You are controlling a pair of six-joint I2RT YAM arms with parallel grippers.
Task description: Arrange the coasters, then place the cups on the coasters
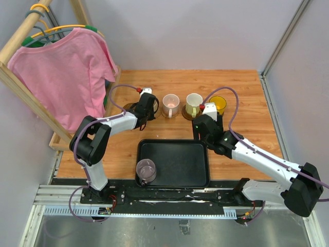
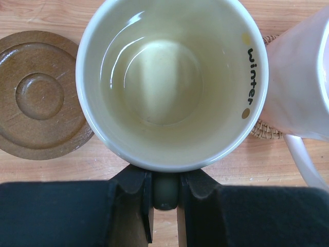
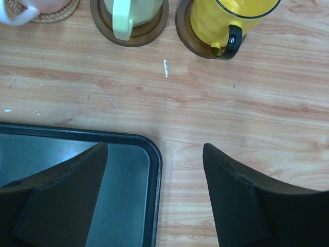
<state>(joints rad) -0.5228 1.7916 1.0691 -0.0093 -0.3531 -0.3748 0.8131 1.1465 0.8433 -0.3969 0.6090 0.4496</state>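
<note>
The left pincer point(image 2: 165, 188) is clamped on the white cup point(image 2: 169, 77) by its handle. Next, I think, it must be let go where it stands. The right pincer point(image 3: 155, 149) is apart.

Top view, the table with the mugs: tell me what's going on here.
The left gripper has its jaws shut on the handle of the whitish cup, beside a bare brown coaster. The pink cup, cream-yellow cup and amber cup already stand on their own coasters. The purple cup sits in the black tray. The right gripper hangs open and empty over the tray's corner.
</note>
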